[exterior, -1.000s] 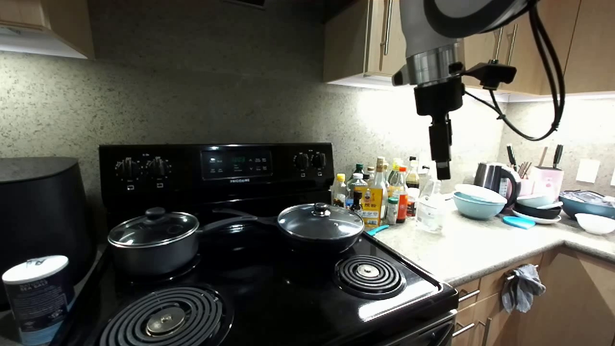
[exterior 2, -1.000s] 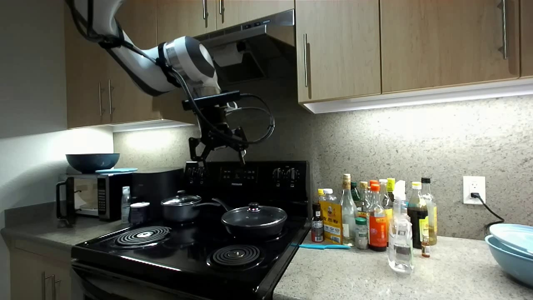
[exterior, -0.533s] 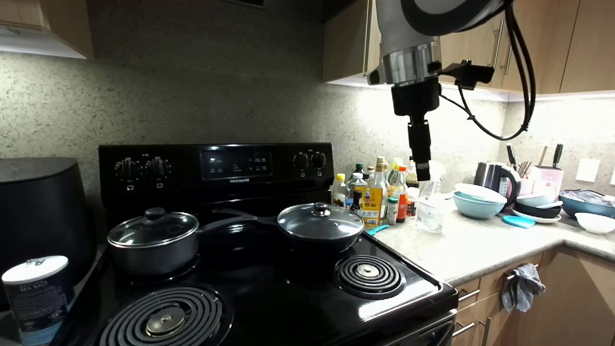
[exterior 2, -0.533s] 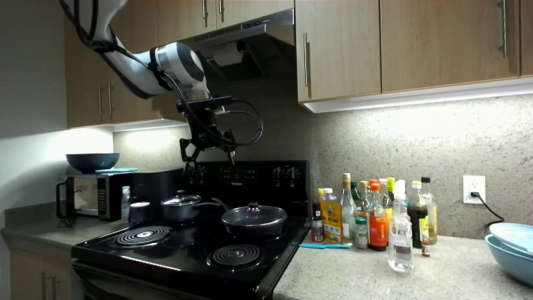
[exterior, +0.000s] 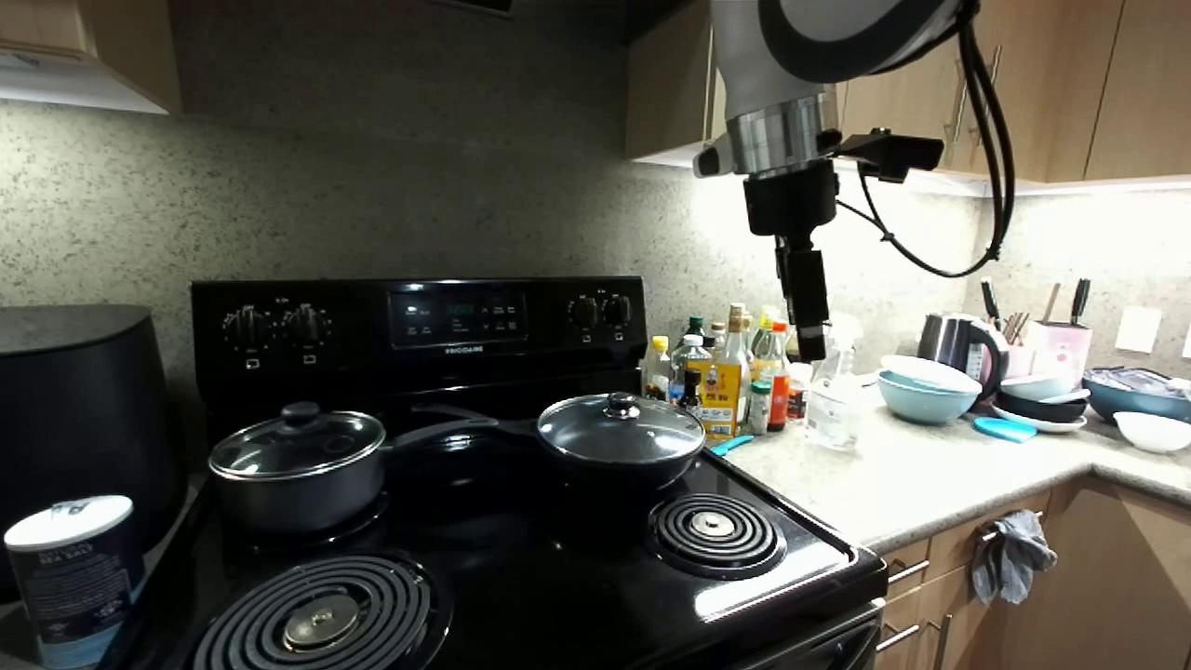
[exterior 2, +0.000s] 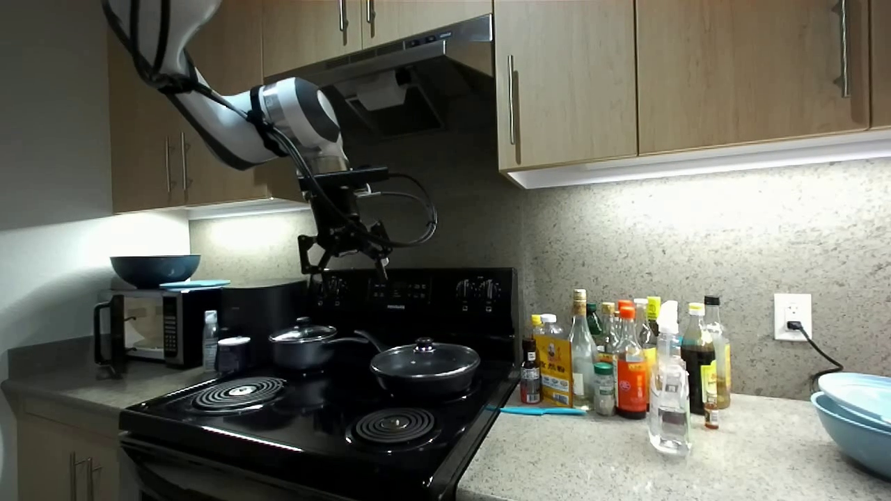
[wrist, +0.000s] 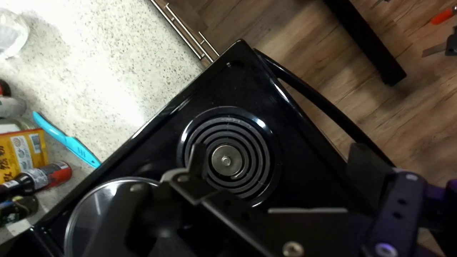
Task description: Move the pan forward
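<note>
An exterior view, close over the stove (exterior: 549,586), faced the wall (exterior: 409,186); an exterior view faced it from farther back, microwave (exterior 2: 144,325) included. The stove and pan (exterior: 614,442) showed in both exterior views. Wrist view looked steeply down on burner (wrist: 227,160) and floor (wrist: 303,32).

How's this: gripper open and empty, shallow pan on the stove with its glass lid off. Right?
Not quite: the glass lid is on the shallow pan, as both exterior views show. The gripper is open and empty, the pan on the stove.

I see pot (exterior 2: 303,356) and pan (exterior 2: 423,381) on the stove (exterior 2: 310,421), the pan nearer the bottles (exterior 2: 631,386) on the bench (exterior 2: 557,459).
</note>
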`<state>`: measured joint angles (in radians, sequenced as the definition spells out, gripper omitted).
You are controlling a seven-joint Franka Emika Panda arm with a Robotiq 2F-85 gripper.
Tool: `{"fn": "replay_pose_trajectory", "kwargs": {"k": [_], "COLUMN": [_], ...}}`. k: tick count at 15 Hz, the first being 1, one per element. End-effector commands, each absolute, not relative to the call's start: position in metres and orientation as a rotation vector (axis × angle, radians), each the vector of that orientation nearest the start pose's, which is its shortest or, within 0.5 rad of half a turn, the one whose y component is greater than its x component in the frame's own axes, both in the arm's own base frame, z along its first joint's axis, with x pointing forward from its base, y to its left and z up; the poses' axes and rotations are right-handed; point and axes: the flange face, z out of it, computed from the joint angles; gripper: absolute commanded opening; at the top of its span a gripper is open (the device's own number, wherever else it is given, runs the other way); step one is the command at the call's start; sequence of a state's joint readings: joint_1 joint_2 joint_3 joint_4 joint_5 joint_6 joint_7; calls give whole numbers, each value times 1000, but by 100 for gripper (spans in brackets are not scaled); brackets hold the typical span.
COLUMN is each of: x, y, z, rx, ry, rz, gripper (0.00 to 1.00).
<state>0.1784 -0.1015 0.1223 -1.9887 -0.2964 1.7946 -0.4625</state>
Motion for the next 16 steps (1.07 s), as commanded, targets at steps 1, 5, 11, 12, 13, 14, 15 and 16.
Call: {"fn": "replay_pose_trajectory", "kwargs": {"k": [1,5,11,12,13,14,15,16], "x": [521,539,550,552,553,554,558,561], "y": [166,201,210,209,208,210,218,223], "z": [486,473,468,468,469,470,471,470], "rx": [-2972,-2851,-2881,-2885,-2888,-2888,-2899,-2894], "ry": [-1654,-1868,-1845,-1841,-1838,-1833,-1817,-1823], "rz": [259,279,270,268,266,238,170,133], "gripper": [100,100,100,100,100,100,100,100]}}
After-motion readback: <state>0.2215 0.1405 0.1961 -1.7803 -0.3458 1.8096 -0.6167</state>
